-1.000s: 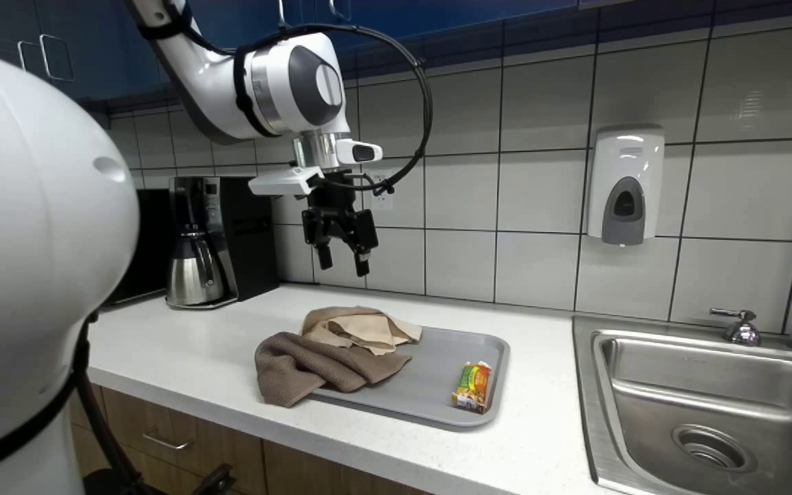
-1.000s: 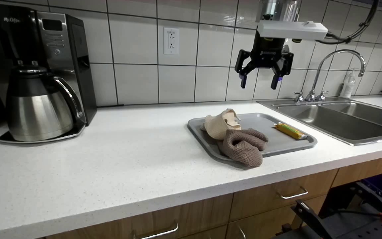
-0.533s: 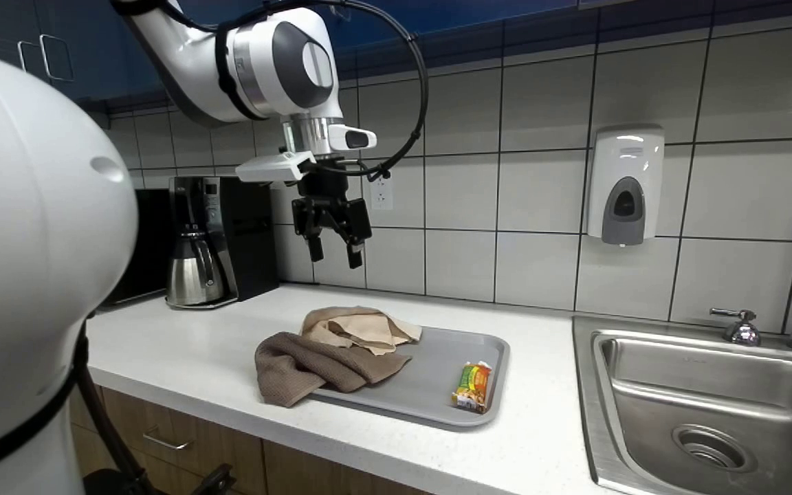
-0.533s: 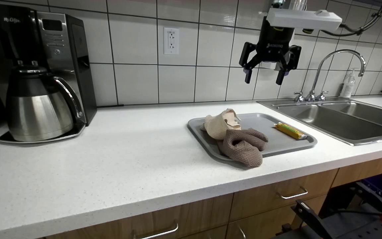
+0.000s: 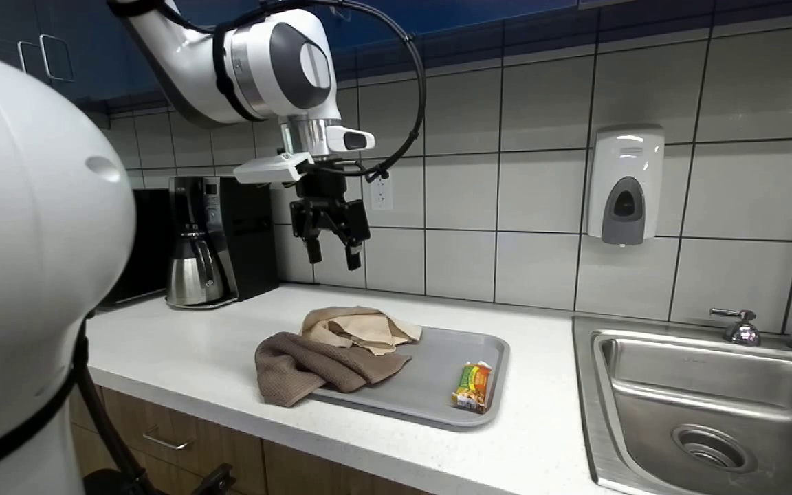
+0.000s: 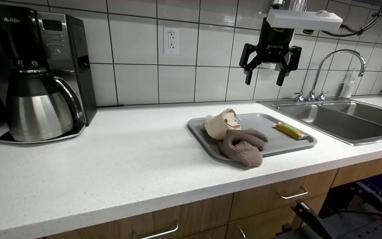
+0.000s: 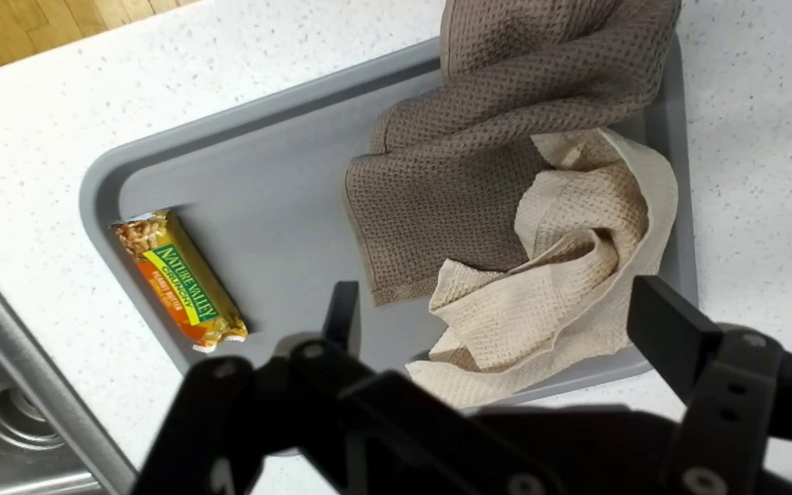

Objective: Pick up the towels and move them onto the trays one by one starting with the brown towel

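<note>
A brown towel [image 5: 331,364] lies crumpled partly on the grey tray [image 5: 441,354] and hangs over its edge onto the counter. It also shows in an exterior view [image 6: 244,149] and the wrist view [image 7: 437,199]. A beige towel [image 5: 368,328] lies bunched against it on the same end of the tray; it also shows in the wrist view [image 7: 526,316]. My gripper [image 5: 333,257] is open and empty, well above the tray and pointing down. In the wrist view its fingers [image 7: 494,295] stand wide apart, with the beige towel below between them.
A wrapped granola bar [image 7: 181,278] lies on the tray's other end. A steel sink [image 6: 340,119] with a faucet [image 6: 337,53] is set in the counter beside the tray. A coffee maker with a steel carafe [image 6: 40,103] stands at the counter's other end. A tiled wall is behind.
My gripper has risen a little and shifted slightly sideways over the last second, and is almost still over the last half second. It stays open. The towels and tray have not moved.
</note>
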